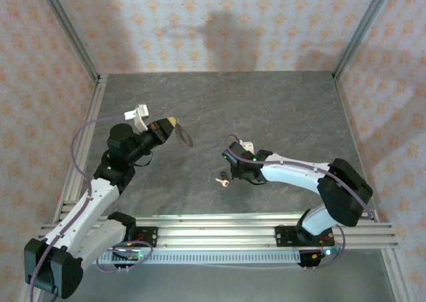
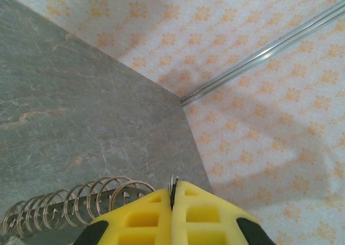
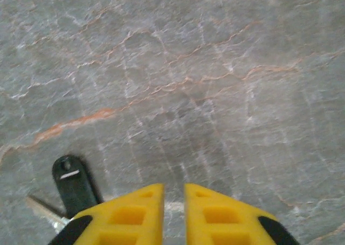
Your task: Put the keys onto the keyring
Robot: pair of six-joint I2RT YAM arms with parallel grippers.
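Left pincer (image 2: 172,190) clamped tight on keyring (image 2: 81,202), coils beside it. Right pincer (image 3: 173,194) slightly parted, empty; key (image 3: 73,184) just left, on counter (image 3: 188,83).

- Top external: high behind the arm bases (image 1: 133,239), angled down, taking in the whole table (image 1: 266,109).
- Left wrist: low, facing the table's far corner and wall (image 2: 259,94).
- Right wrist: very near the tabletop, looking down; key (image 3: 73,183) at lower left, shared with top external.

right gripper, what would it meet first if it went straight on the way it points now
Most likely the bare table: the right gripper points down at it, nothing ahead. The key lies off to one side, probably missed.
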